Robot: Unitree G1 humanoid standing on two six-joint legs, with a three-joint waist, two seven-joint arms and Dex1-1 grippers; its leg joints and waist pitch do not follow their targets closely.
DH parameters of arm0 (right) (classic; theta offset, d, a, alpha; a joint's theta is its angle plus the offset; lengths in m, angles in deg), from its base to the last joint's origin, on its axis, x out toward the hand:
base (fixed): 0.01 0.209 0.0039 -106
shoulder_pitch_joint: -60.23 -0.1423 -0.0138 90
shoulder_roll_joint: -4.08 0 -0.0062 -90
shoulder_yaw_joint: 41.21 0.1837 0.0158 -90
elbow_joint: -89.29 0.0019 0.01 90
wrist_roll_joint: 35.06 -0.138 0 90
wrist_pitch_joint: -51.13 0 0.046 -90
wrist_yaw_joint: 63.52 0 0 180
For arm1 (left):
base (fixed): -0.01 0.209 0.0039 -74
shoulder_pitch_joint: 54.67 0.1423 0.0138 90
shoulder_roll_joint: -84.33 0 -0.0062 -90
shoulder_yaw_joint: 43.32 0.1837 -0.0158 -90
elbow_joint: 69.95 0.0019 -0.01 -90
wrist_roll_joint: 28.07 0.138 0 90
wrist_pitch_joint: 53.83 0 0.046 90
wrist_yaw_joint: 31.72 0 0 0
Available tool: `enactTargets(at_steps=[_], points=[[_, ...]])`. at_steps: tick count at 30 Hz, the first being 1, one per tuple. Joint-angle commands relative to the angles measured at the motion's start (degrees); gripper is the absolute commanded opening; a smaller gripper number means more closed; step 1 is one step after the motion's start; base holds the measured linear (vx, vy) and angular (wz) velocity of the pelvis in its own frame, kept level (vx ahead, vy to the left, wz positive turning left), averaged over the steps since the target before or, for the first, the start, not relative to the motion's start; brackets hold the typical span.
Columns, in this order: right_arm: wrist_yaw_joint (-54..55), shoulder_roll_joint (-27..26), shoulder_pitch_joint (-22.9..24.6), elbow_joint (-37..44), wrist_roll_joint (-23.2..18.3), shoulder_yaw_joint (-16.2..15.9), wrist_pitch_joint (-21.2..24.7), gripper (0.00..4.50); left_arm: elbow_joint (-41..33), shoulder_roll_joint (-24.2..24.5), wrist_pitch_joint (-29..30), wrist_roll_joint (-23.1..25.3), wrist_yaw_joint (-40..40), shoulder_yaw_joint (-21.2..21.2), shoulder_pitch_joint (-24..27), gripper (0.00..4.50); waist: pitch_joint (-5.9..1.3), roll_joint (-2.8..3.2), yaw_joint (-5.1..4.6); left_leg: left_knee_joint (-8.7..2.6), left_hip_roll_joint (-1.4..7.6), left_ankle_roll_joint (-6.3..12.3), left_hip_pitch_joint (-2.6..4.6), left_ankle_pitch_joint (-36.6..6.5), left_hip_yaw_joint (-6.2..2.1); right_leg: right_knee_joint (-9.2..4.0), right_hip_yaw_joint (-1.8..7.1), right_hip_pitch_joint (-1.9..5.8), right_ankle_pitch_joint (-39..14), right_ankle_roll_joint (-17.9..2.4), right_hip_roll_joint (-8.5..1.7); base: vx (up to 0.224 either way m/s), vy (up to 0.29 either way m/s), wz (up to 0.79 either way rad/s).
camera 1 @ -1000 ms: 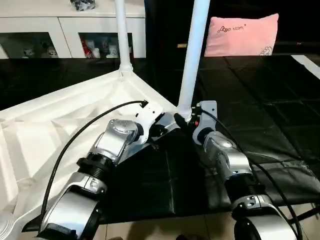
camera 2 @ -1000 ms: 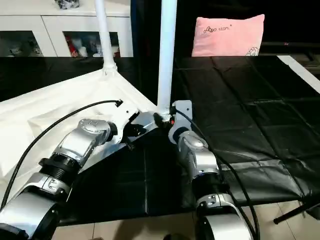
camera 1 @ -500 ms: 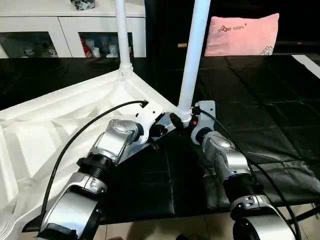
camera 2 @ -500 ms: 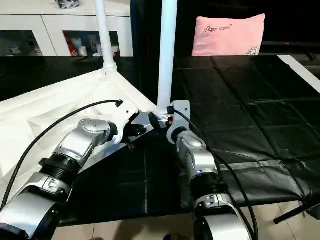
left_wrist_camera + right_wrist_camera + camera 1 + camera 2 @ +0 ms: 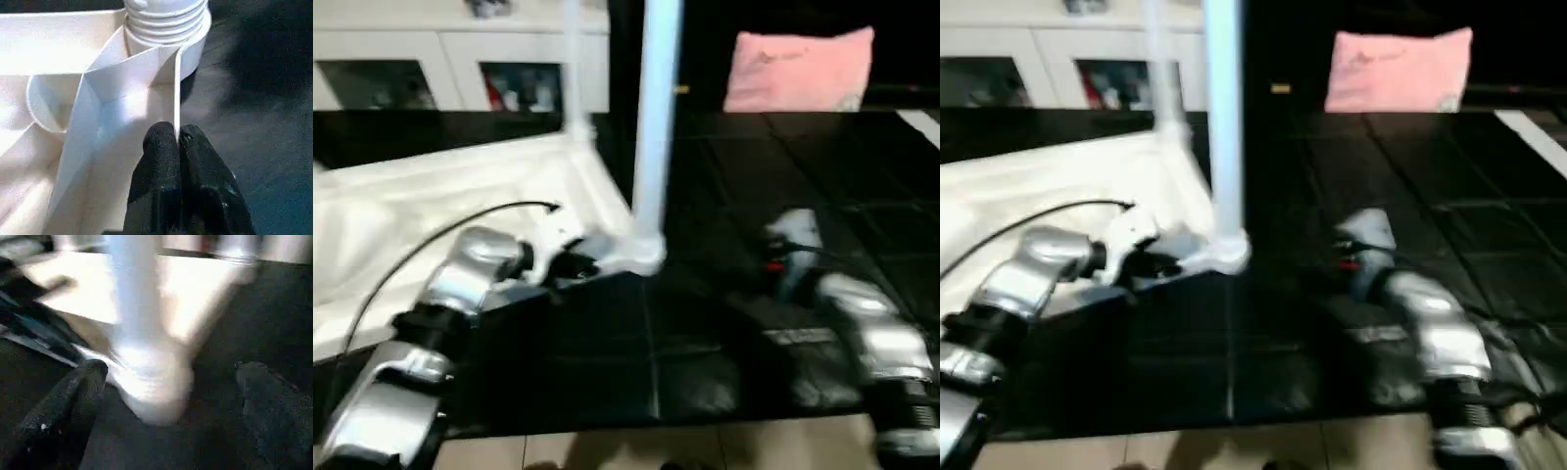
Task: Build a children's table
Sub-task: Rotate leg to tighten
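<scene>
The children's table lies upside down: its white ribbed tabletop (image 5: pixel 421 196) is on the left. One white leg (image 5: pixel 656 117) stands upright in the near corner socket (image 5: pixel 166 22). A second leg (image 5: pixel 574 69) stands in the far corner. My left gripper (image 5: pixel 177 142) is shut on a thin white rib of the tabletop just beside the near socket. My right gripper (image 5: pixel 173 372) is open and stands off to the right of that leg, its fingers (image 5: pixel 73 396) spread wide and touching nothing.
A black mat (image 5: pixel 803 176) covers the work table to the right and in front; beyond its front edge are pale floor tiles (image 5: pixel 607 455) below. A white cabinet with glass doors (image 5: pixel 411 69) stands at the back left, and a pink pillow (image 5: pixel 798 69) at the back right.
My right gripper has drawn back to the right, away from the base of the near leg. The left gripper keeps its hold on the rib. The whole picture has shifted and blurred.
</scene>
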Motion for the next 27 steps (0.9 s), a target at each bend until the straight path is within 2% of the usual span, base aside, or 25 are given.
enactTargets(at_steps=[1, 3, 5, 9, 14, 19, 20, 23, 25, 27], points=[[-2.1, 2.3, 0.3, 2.2, -1.8, 0.8, 0.4, 4.48, -1.1, 1.1, -1.8, -0.9, -1.3, 0.1, -1.3, 0.0, -4.36, 0.04, -0.14, -3.93, 2.2, 3.37, 0.54, -8.2, -0.25, -4.1, 4.15, 3.5, -15.4, -9.1, -3.85, 0.0, 0.0, 0.0], [-5.4, 4.2, 1.1, 4.3, -3.6, -0.2, 1.3, 4.48, -0.4, 1.9, -3.8, -1.5, -3.0, 0.7, -1.4, 0.0, -4.27, -0.19, 0.08, -3.96, 1.95, 3.7, 0.28, -8.2, -0.24, -3.8, 4.29, 3.77, -13.1, -9.4, -3.79, 0.0, 0.0, 0.0], [-9.6, 5.9, 1.6, 6.3, -4.7, -1.1, 2.7, 4.48, -0.6, 3.1, -6.4, -1.8, -6.4, 1.4, -1.0, 0.0, -4.24, -0.37, 0.16, -3.88, 1.61, 4.26, -0.02, -8.6, -0.13, -4.03, 4.31, 4.08, -15.0, -8.3, -3.88, 0.0, 0.0, 0.0], [-11.9, 6.5, 0.8, 6.4, -3.2, -2.0, 3.0, 4.48, -2.0, 3.6, -7.5, -2.1, -10.2, 1.4, -0.2, 0.0, -4.22, -0.34, 0.37, -3.79, 1.42, 3.58, -0.13, -7.6, -0.09, -4.64, 4.05, 3.93, -19.8, -6.1, -3.86, 0.0, 0.0, 0.0], [-15.0, 8.0, -0.4, 5.2, -2.8, -4.3, 2.2, 4.48, -2.9, 4.2, -8.4, -3.0, -12.8, 2.5, 0.4, 0.0, -4.33, -0.22, 0.59, -3.91, 1.93, 3.47, 0.15, -7.4, -0.22, -3.94, 4.11, 3.72, -15.5, -8.3, -3.75, 0.0, 0.0, 0.0], [-18.4, 8.8, -1.8, 3.3, -2.3, -6.0, 1.9, 4.48, -4.0, 4.5, -9.2, -3.6, -14.7, 3.3, 1.0, 0.0, -4.27, -0.41, 0.69, -3.84, 1.76, 3.56, -0.08, -7.8, -0.14, -3.98, 4.13, 3.9, -16.3, -8.3, -3.92, 0.0, 0.0, 0.0], [-19.1, 8.4, -2.7, 1.7, -1.7, -6.5, 1.4, 4.21, -4.4, 4.3, -9.2, -3.6, -15.5, 3.3, 1.3, 0.0, -4.26, -0.36, 0.71, -3.81, 1.74, 3.37, -0.05, -8.0, -0.12, -4.08, 4.09, 3.85, -17.4, -8.1, -3.98, 0.0, 0.0, 0.0], [-19.9, 7.8, -4.2, -0.4, -1.5, -7.2, 1.1, 4.14, -5.7, 4.5, -9.2, -3.7, -17.0, 3.8, 2.0, 0.0, -4.36, -0.45, 0.81, -3.78, 1.79, 3.36, -0.04, -7.2, -0.08, -4.0, 4.12, 3.81, -17.0, -8.1, -3.92, 0.0, 0.0, 0.0], [-20.6, 7.7, -4.9, -1.4, -1.4, -7.7, 0.8, 3.79, -6.5, 4.7, -9.2, -3.8, -17.7, 4.2, 2.4, 0.0, -4.32, -0.51, 0.85, -3.81, 1.92, 3.31, -0.04, -7.1, -0.14, -3.82, 4.14, 3.8, -16.6, -8.3, -3.93, 0.0, 0.0, 0.0], [-21.3, 7.7, -5.3, -2.0, -1.4, -8.1, 0.7, 3.68, -6.8, 5.0, -9.3, -3.7, -18.0, 4.5, 2.6, 0.0, -4.36, -0.5, 0.91, -3.79, 1.93, 3.43, 0.05, -6.9, -0.08, -3.8, 4.18, 3.73, -16.2, -8.5, -3.87, 0.0, 0.0, 0.0]])
